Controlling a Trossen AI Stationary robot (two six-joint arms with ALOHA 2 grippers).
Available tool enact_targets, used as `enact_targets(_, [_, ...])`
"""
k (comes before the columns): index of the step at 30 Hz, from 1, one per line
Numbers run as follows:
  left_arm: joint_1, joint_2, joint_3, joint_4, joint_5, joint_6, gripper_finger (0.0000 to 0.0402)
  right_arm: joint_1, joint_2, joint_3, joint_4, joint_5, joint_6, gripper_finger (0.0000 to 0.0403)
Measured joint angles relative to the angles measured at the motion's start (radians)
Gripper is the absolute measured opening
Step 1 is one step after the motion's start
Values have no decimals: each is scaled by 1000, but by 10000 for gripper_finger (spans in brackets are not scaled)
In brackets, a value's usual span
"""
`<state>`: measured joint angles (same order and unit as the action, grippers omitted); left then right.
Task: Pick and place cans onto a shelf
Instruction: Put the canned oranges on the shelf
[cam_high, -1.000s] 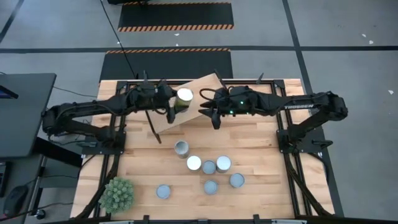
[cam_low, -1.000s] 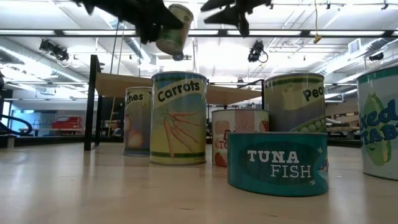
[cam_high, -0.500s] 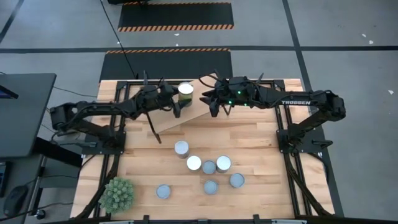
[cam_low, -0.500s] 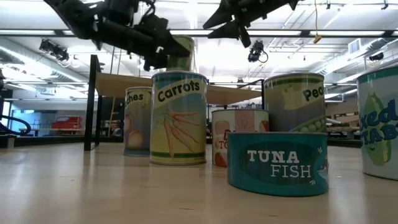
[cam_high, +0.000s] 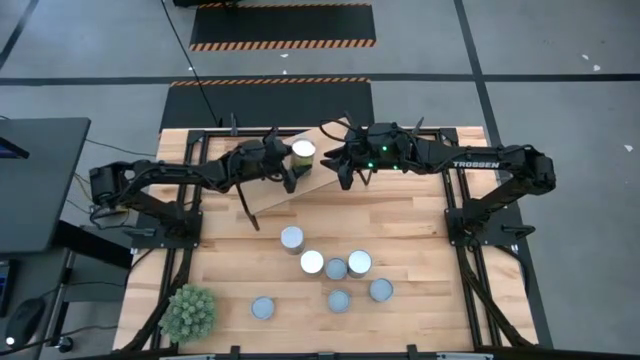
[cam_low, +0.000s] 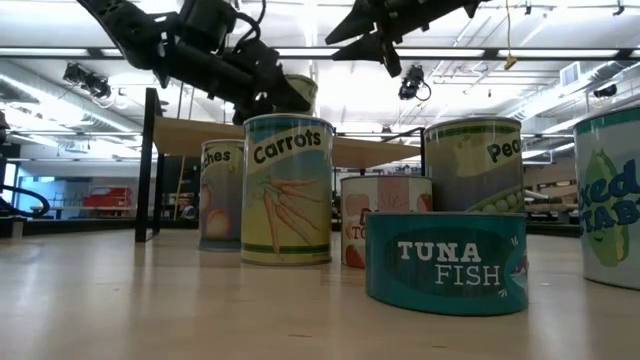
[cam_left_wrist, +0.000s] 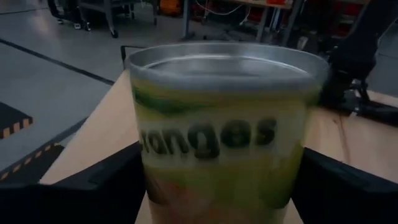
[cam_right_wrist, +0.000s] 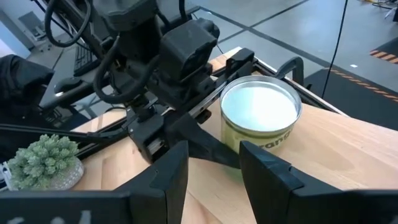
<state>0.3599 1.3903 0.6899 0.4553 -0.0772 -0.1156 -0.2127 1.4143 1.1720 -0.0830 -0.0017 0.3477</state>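
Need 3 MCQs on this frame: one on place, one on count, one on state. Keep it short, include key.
1. Where does the oranges can stand?
A. on the shelf
B. beside the plant
C. on the floor

2. How many cans stand on the tabletop in front of the shelf?
A. three
B. seven
C. nine

3. How is the left gripper?
A. shut, far from any can
B. fingers on either side of the oranges can
C. resting on the tabletop

Key:
1. A: in the high view the can sits on the tilted plank.
2. B: seven round tops count out in the high view.
3. B: the left wrist view shows a dark finger on each side of the can.
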Motion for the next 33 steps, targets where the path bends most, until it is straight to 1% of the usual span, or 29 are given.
enact_targets(4, [0,0,-2,-21,-1,0,368,0,0,0,0,-5,0,151])
enact_targets(9, [0,-29,-3,-42,-7,4,396,0,0,0,-1,-49,0,151])
enact_targets(12, [1,-57,0,-31,-35,20,399,0,0,0,-3,-53,0,151])
enact_targets(15, [0,-90,-2,-73,-58,31,399,-1,0,-1,-3,-53,-1,151])
enact_targets(21, [-6,-159,-2,-124,-59,30,400,-5,-1,-1,-3,-54,-3,151])
enact_targets(28, [-6,-226,-1,-201,-63,32,400,-20,-1,-1,-3,-102,0,151])
enact_targets(30, [-6,-230,26,-270,-70,33,400,-20,-1,-1,-2,-105,0,151])
enact_targets(33, [6,-226,118,-489,-63,38,400,-20,-2,5,-17,-106,0,151])
